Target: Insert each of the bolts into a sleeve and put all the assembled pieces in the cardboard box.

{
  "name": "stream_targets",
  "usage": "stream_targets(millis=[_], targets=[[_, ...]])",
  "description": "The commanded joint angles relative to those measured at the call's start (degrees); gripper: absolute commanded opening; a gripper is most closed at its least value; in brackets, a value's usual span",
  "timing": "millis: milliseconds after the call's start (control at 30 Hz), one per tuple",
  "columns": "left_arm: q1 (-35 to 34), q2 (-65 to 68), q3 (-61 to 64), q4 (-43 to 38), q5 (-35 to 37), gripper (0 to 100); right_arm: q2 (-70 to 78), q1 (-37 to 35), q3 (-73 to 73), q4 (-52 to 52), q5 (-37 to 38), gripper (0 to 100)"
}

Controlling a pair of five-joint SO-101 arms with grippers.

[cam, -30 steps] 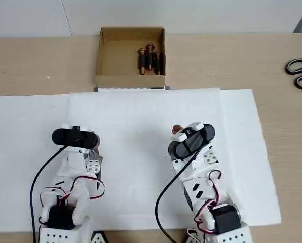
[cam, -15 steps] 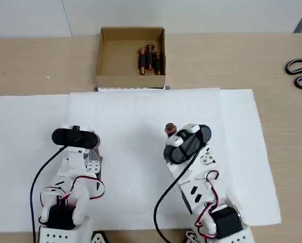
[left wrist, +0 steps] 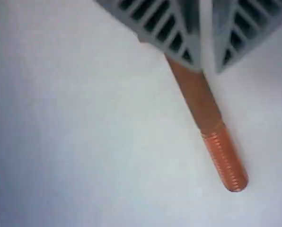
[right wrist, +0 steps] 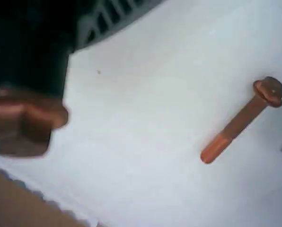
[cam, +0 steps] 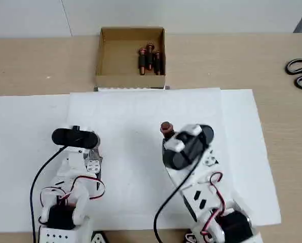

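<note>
copper bolt point(cam: 165, 127) in its black sleeve point(right wrist: 32, 47) is clamped in the right end effector point(cam: 168, 132), well short of the cardboard box point(cam: 104, 55), a stretch of white sheet point(cam: 141, 109) between.

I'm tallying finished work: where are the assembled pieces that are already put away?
In the high view, three assembled pieces lie side by side in the right half of the cardboard box, on the table just beyond the white sheet's far edge.
</note>
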Motion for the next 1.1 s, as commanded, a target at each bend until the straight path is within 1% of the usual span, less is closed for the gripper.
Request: stream_targets(millis=[0, 100, 200, 400, 533, 800, 900, 1000, 1067], targets=[[-0.2, -0.6, -0.2, -0.1, -0.1, 1, 11.1, 1.5, -10.9, 0.0, -0.4, 0.2], [-0.2, -0.6, -0.2, -0.1, -0.1, 1, 20.8, 2.1, -17.9, 0.0, -2.5, 0.2], [-0.2, -0.6, -0.2, -0.1, -0.1, 1, 27.6, 3.6, -23.3, 0.0, -2.8, 0.2], [-0.2, -0.6, -0.2, -0.1, -0.1, 1, 35.4, 6.2, -29.1, -0.6, -0.9, 0.2], [-0.2, -0.6, -0.2, -0.1, -0.1, 1, 42.3, 7.7, -32.7, -3.3, -0.9, 0.2], [-0.2, -0.6, -0.2, -0.1, -0.1, 1, 60.3, 8.1, -48.7, -3.2, -1.0, 0.2], [-0.2, -0.6, -0.2, -0.1, -0.1, 1, 65.5, 10.2, -53.1, -3.6, -0.9, 0.2], [-0.2, -0.6, -0.2, -0.1, -0.1, 1, 71.3, 10.9, -56.5, -3.6, 1.1, 0.2], [-0.2, -0.6, -0.2, -0.1, -0.1, 1, 75.2, 11.5, -59.0, -3.7, 1.1, 0.2]])
